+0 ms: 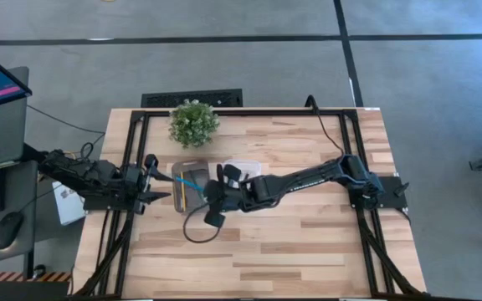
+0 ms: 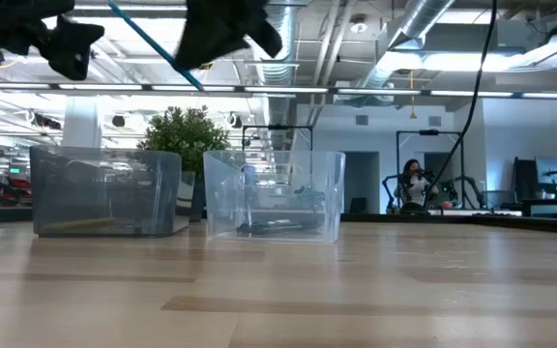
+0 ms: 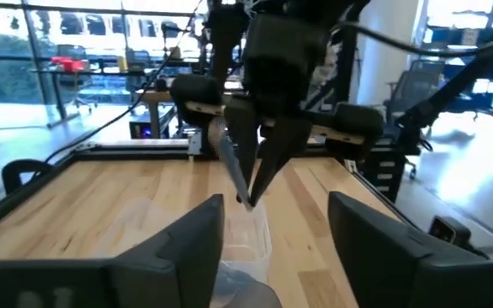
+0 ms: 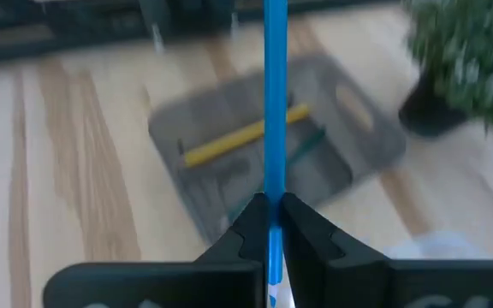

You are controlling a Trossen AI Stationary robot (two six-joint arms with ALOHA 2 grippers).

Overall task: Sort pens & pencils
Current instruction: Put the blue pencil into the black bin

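My right gripper [image 4: 272, 208] hangs over the grey bin [image 4: 358, 128], shut on the blue pencil [image 4: 274, 103]. A yellow pencil [image 4: 245, 137] and a dark green one [image 4: 308, 147] lie on that bin's floor. In the high view the grey bin [image 1: 192, 186] sits at the table's middle left. The clear bin [image 1: 243, 167] stands beside it, nearer the far right. Dark pens [image 2: 274, 227] lie on the clear bin's [image 2: 274, 193] floor. My left gripper [image 3: 276, 239] is open and waits level just left of the grey bin, facing the right gripper. My right gripper pinches the blue pencil near its lower end [image 4: 273, 190] between its fingertips [image 3: 255, 184], coming from above and pointing down. The pencil [image 2: 153, 43] is lifted clear above the grey bin. It is tilted, its long part rising from the fingers toward the table's left.
A potted plant [image 1: 193, 122] stands at the far edge behind the bins. Bare wood lies on the near half and right side of the table [image 1: 308, 242]. A monitor, keyboard and mouse sit off the table's left. A person [image 2: 416, 184] is far off in the room.
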